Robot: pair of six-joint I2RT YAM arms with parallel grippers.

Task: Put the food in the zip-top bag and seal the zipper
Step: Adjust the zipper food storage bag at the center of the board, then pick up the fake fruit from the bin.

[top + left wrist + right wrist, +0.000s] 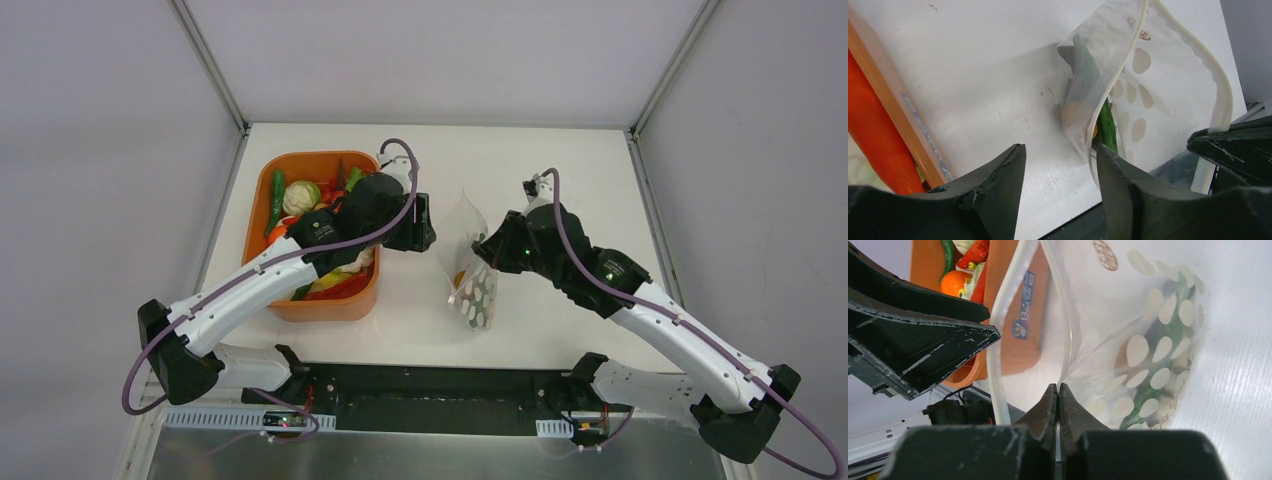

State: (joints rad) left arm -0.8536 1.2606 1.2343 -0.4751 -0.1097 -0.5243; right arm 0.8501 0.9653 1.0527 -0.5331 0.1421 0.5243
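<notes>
The zip-top bag (472, 275), clear with white dots, is held upright on the table with its mouth gaping. My right gripper (483, 250) is shut on its rim, and the wrist view shows its tips (1058, 386) pinching the plastic just below the zipper (1066, 315). Inside the bag lie a green piece (1108, 131) and something orange. My left gripper (428, 222) hovers just left of the bag's mouth, open (1060, 150), nothing between its fingers. The rest of the food (300, 197) is piled in the orange tub.
The orange tub (330, 305) stands at the left, under my left arm, its near wall (1020, 335) close beside the bag. White walls enclose the table on three sides. A black base bar runs along the near edge.
</notes>
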